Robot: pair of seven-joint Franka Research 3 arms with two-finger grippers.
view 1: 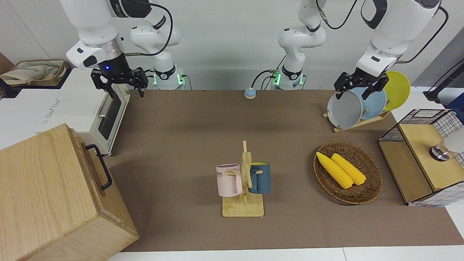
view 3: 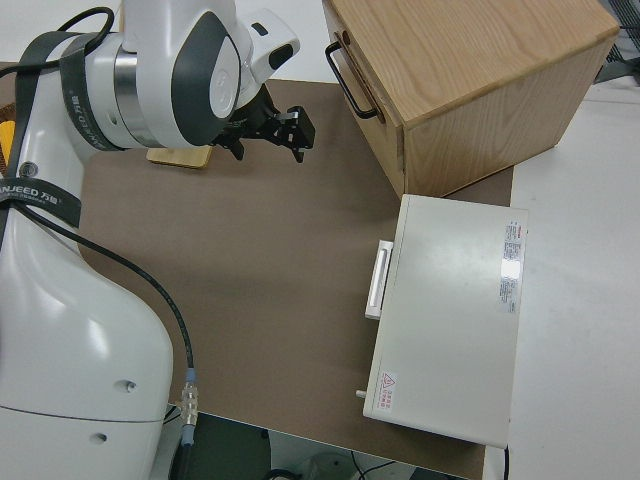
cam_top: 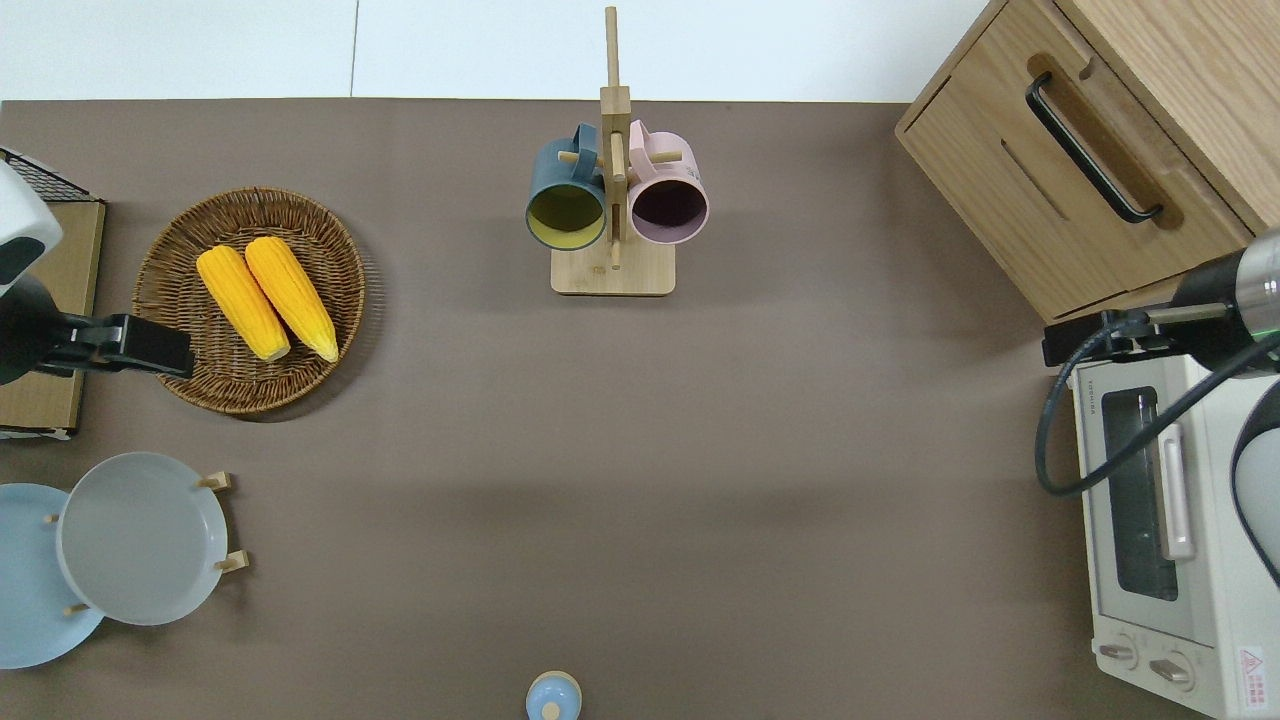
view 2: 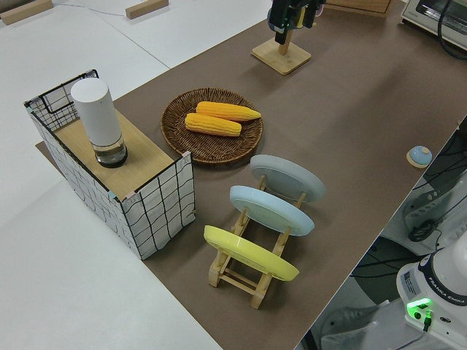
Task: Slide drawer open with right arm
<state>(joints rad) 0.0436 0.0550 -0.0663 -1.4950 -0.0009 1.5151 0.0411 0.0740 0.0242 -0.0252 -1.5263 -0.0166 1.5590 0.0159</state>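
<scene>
The drawer [view 1: 95, 170] is the wide light-wood front of the large wooden box [view 1: 43, 192] at the right arm's end of the table. It is shut, and its black bar handle [view 1: 100, 167] is free. It also shows in the overhead view [cam_top: 1060, 190] and the right side view [view 3: 358, 90]. My right gripper [view 1: 121, 87] is open and empty in the air. In the overhead view [cam_top: 1075, 340] it is over the gap between the box and the toaster oven [cam_top: 1160, 540], apart from the handle. My left gripper [view 1: 353, 91] is open and parked.
A mug rack with a pink mug [view 1: 229, 180] and a blue mug [view 1: 260, 177] stands mid-table. A wicker basket [view 1: 369, 194] holds two corn cobs. A plate rack [view 1: 359, 105], a wire-mesh box [view 1: 420, 159] and a small blue bell [view 1: 249, 93] are also on the table.
</scene>
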